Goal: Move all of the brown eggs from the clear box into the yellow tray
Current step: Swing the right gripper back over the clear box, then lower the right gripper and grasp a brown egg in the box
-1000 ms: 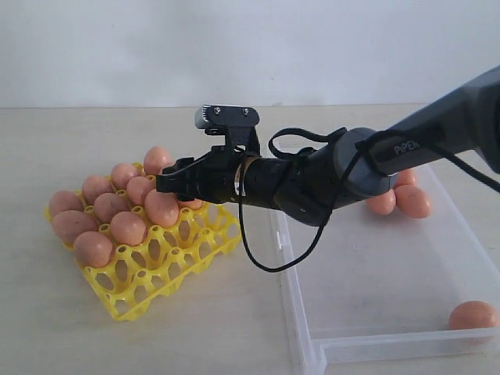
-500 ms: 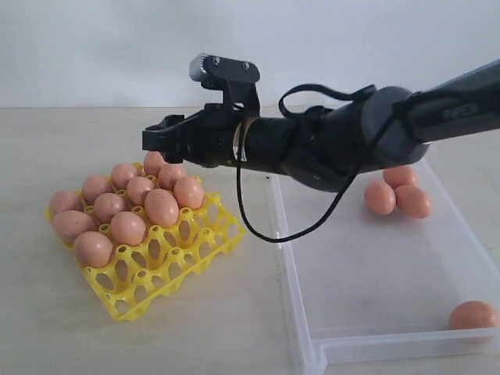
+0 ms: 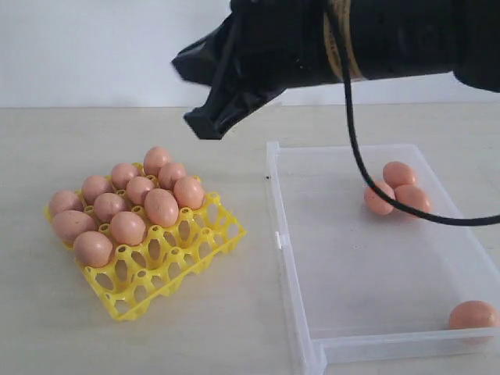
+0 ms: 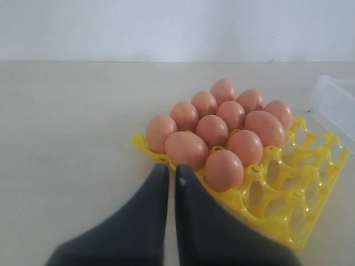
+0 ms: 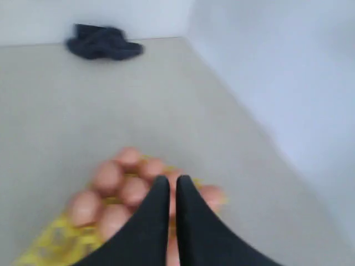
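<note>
The black right arm [image 3: 391, 39] reaches across high up, its dark right gripper [image 5: 171, 182] closed and empty. The dark left gripper [image 4: 171, 169] is also closed, empty.

Eggs [image 3: 161, 207] in tray [image 3: 168, 264], left of box [image 3: 287, 258]

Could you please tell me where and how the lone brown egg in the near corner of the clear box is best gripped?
Grip the lone egg across its rounded middle, coming straight down from above. It lies on its side close to the near wall of the clear box, so a sideways approach would likely be blocked.
</note>
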